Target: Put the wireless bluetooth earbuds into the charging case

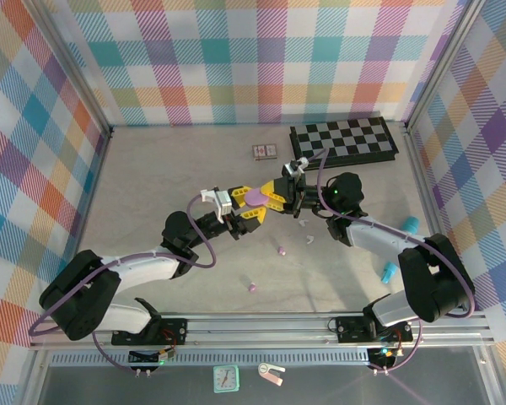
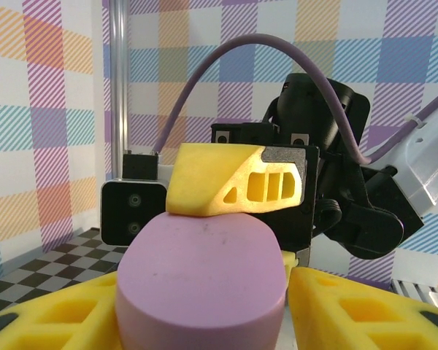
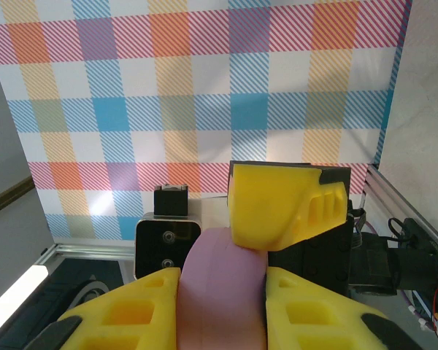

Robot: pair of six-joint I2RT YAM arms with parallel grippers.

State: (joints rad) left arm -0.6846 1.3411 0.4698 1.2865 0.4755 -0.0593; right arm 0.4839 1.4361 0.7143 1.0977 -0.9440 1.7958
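Both arms met mid-table: the right gripper (image 1: 276, 197) clamped the purple charging case (image 1: 256, 196), with the left gripper still part open around it from the opposite side, probably to steady and open it. The earbuds (image 1: 281, 251) lay loose on the table (image 1: 152, 186) nearby, none inserted.

A chessboard (image 1: 344, 140) lies at one o'clock on the worktop (image 1: 152, 186), a small box (image 1: 264, 151) at its nine o'clock (just apart); two teal cylinders (image 1: 411, 224) sit near four o'clock.
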